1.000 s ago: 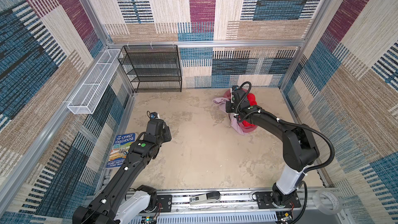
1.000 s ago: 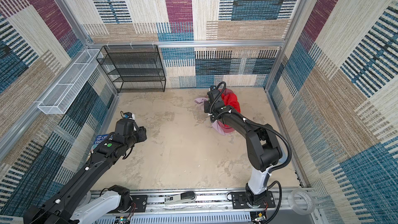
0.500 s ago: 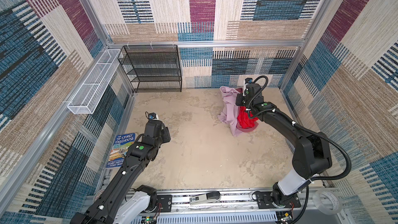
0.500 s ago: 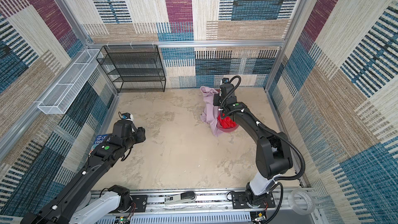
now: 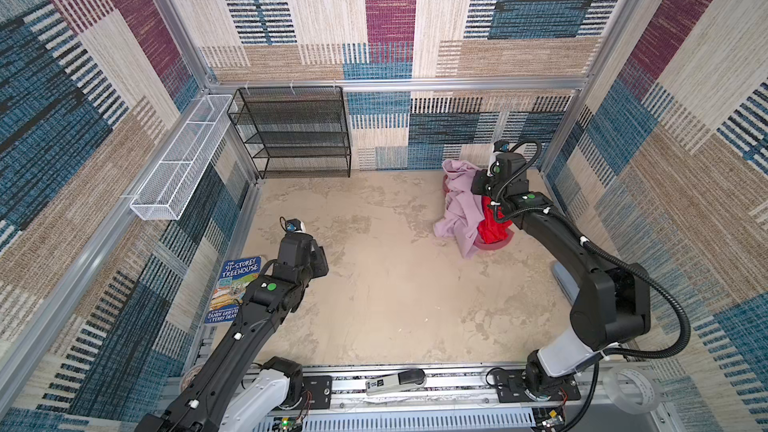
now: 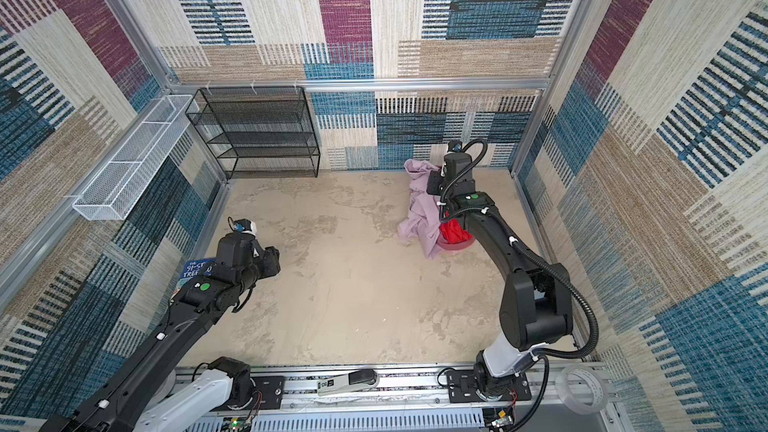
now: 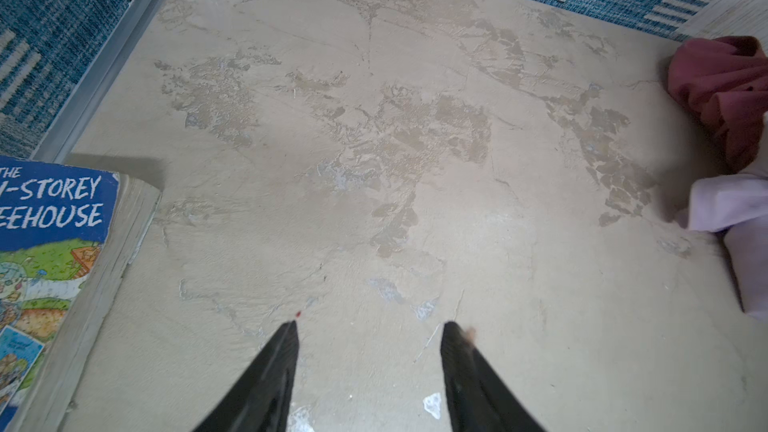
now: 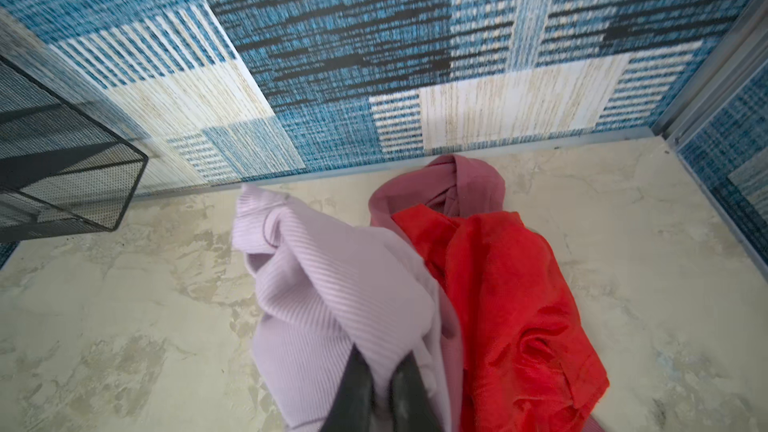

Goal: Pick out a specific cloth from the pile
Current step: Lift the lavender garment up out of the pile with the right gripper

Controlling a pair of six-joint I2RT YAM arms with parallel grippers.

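The cloth (image 8: pixel 332 276), pale lilac and finely ribbed, hangs from my right gripper (image 8: pixel 382 361), which is shut on a fold of it. In both top views the cloth (image 5: pixel 461 205) (image 6: pixel 419 209) drapes down at the back right, its lower end on the floor. The rest of the pile lies beside and under it: a bright red cloth (image 8: pixel 507 292) (image 5: pixel 492 226) on a dusty-rose cloth (image 8: pixel 465 176). My left gripper (image 7: pixel 370 328) is open and empty over bare floor at the left, far from the pile (image 7: pixel 723 89).
A blue book (image 5: pixel 237 288) lies by the left wall next to my left arm. A black mesh shelf (image 5: pixel 299 130) stands at the back left, with a white wire basket (image 5: pixel 183 160) on the left wall. A tape roll (image 5: pixel 631 388) sits at the front right.
My right gripper has risen and moved back and right with the lilac cloth, drawing it up off the red and rose cloths. The left arm has barely moved.
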